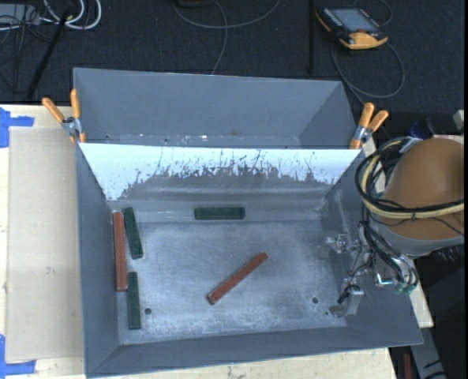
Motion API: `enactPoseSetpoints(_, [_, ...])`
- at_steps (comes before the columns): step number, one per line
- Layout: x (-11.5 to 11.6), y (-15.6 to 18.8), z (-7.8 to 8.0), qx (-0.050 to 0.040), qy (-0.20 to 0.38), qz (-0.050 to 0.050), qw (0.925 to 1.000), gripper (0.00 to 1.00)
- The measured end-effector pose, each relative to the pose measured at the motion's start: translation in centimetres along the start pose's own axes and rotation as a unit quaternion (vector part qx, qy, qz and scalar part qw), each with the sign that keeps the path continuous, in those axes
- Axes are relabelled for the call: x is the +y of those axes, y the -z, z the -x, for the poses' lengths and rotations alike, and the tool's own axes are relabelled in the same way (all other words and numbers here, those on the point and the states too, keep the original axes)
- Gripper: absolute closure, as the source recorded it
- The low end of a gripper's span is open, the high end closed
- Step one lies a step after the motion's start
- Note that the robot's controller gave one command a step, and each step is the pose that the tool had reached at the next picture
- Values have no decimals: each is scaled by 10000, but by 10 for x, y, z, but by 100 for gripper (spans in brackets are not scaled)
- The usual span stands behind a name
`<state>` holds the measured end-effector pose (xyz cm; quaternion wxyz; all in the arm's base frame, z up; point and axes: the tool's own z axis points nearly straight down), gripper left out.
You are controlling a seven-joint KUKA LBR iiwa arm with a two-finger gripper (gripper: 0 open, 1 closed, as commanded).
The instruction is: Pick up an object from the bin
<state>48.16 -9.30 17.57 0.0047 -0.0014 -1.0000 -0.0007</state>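
Hand (pixel 346 297) at the bin's (pixel 218 125) right-hand wall; its state cannot be told. Nearest item, a brown bar (pixel 237 278), lies mid-floor, well apart.

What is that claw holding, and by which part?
Nothing I can see: the gripper hangs by the right wall of the bin, apart from the central brown bar.

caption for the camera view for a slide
Gripper low at the right side of the bin, apart from a diagonal brown stick mid-floor
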Motion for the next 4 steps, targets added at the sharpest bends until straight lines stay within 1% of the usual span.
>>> enactPoseSetpoints(1, [69,-53,39,-29,1047,4,9945,0])
enactPoseSetpoints(2, [99,-108,75,-44,1491,-4,9888,0])
enactPoseSetpoints(3, [98,-106,75,-47,1501,-13,9887,100])
enactPoseSetpoints(4, [89,48,107,-96,1962,-25,9805,100])
